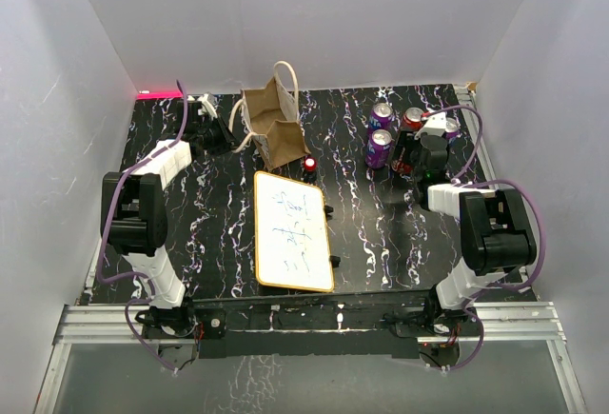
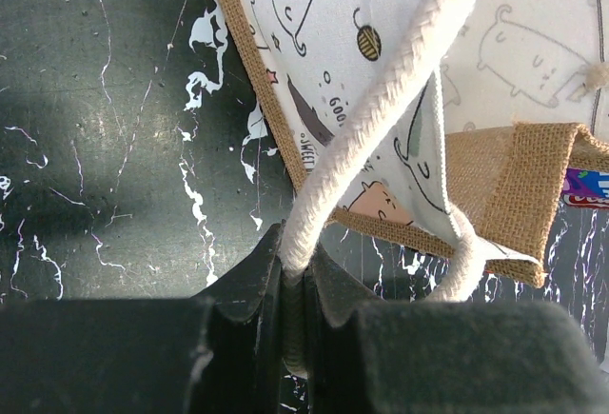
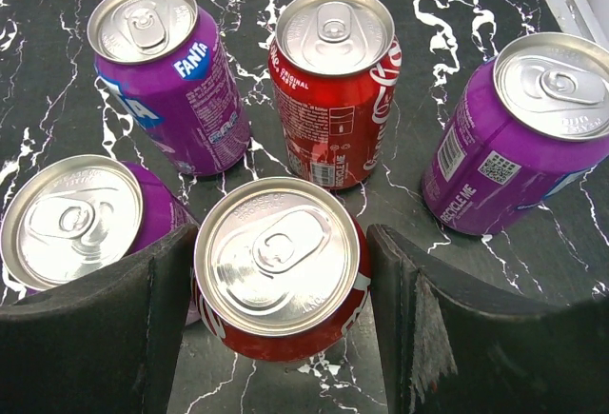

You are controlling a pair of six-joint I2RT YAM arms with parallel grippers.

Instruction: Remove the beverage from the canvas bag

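Observation:
The tan canvas bag (image 1: 270, 121) sits at the back middle of the table, with one cream handle (image 1: 285, 79) standing up. My left gripper (image 2: 297, 254) is shut on the other cream rope handle (image 2: 381, 109) at the bag's left side (image 1: 225, 134). A small dark thing with a red top (image 1: 309, 164) stands just in front of the bag. A strip of purple label (image 2: 586, 188) peeks past the bag's burlap edge. My right gripper (image 3: 281, 239) is shut on an upright red can (image 3: 282, 266), a finger on either side. Around it stand purple cans (image 3: 171, 71) and another red can (image 3: 335, 81).
A framed whiteboard (image 1: 290, 231) with writing lies flat in the middle, with small black bits (image 1: 334, 261) by its right edge. The group of cans (image 1: 383, 117) stands at the back right. White walls close in the table on three sides.

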